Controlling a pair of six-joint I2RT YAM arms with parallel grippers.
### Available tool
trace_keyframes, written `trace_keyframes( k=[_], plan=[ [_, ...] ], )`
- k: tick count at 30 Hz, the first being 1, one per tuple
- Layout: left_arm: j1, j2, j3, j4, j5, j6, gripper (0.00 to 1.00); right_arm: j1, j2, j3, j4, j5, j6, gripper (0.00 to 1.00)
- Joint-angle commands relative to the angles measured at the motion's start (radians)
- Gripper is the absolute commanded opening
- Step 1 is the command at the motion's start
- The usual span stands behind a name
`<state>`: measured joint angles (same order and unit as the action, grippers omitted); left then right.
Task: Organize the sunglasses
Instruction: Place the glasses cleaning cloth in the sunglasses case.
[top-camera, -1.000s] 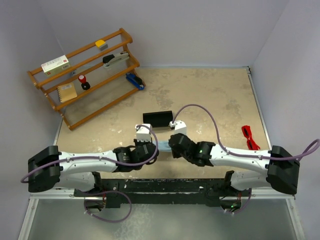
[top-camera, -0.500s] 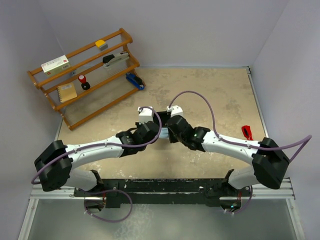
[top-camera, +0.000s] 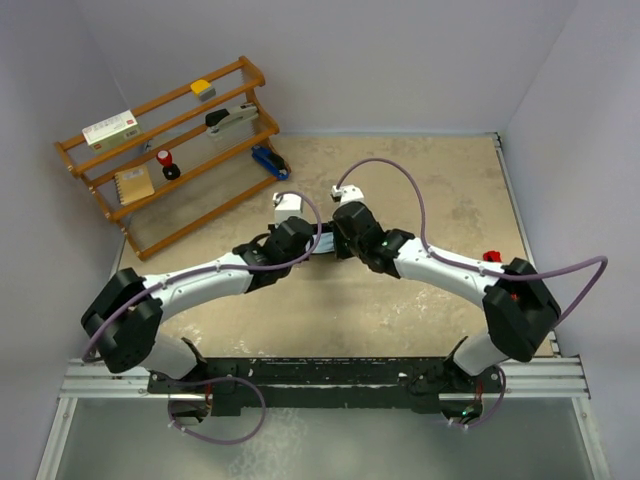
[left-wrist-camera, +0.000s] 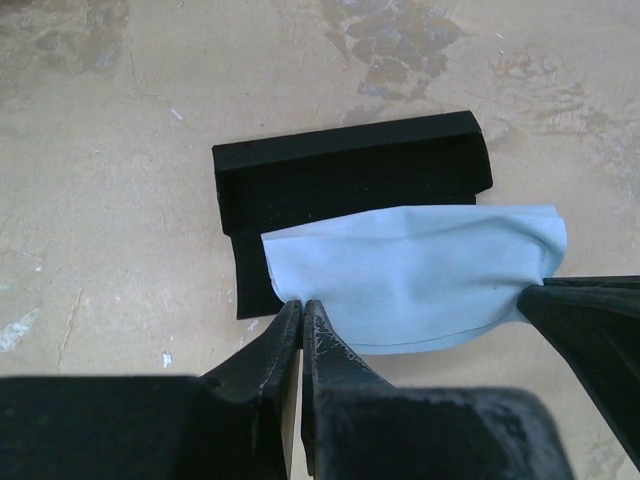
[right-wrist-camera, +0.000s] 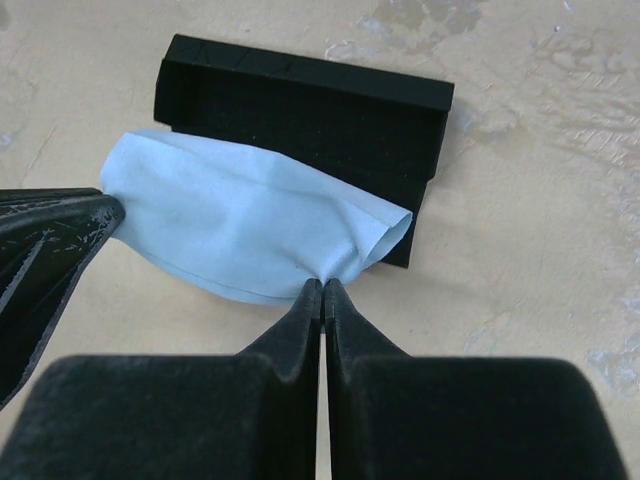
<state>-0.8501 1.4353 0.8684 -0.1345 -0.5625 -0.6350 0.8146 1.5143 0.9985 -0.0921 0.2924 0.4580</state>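
Note:
Both grippers are shut on a pale blue cloth (left-wrist-camera: 420, 275) and hold it stretched between them over the near part of the long black case (left-wrist-camera: 340, 180). My left gripper (left-wrist-camera: 301, 305) pinches the cloth's left corner, and my right gripper (right-wrist-camera: 323, 285) pinches the cloth (right-wrist-camera: 240, 230) at its right end, with the case (right-wrist-camera: 310, 110) just beyond. In the top view the grippers meet mid-table, left (top-camera: 306, 247) and right (top-camera: 343, 243), and mostly hide the case. The red sunglasses (top-camera: 490, 257) lie at the right, partly hidden behind my right arm.
A wooden rack (top-camera: 170, 150) stands at the back left with a box, a notebook, a stapler and small items on its shelves. Walls close the table at the back and both sides.
Both arms have reached a little farther forward, carrying the blue cloth between them to the black case. The sunglasses have not moved.

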Motion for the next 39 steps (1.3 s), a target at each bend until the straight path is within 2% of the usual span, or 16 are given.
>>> trace_keyframes(
  k=[1,16,39],
  plan=[
    [0.039,0.036,0.067,0.055,0.04,0.045,0.0,-0.029,0.038,0.072,0.043,-0.035,-0.036,0.0],
    [0.107,0.157,0.158,0.077,0.079,0.086,0.0,-0.095,0.15,0.179,0.06,-0.078,-0.055,0.0],
    [0.196,0.251,0.213,0.095,0.156,0.123,0.0,-0.142,0.255,0.225,0.092,-0.12,-0.051,0.0]
  ],
)
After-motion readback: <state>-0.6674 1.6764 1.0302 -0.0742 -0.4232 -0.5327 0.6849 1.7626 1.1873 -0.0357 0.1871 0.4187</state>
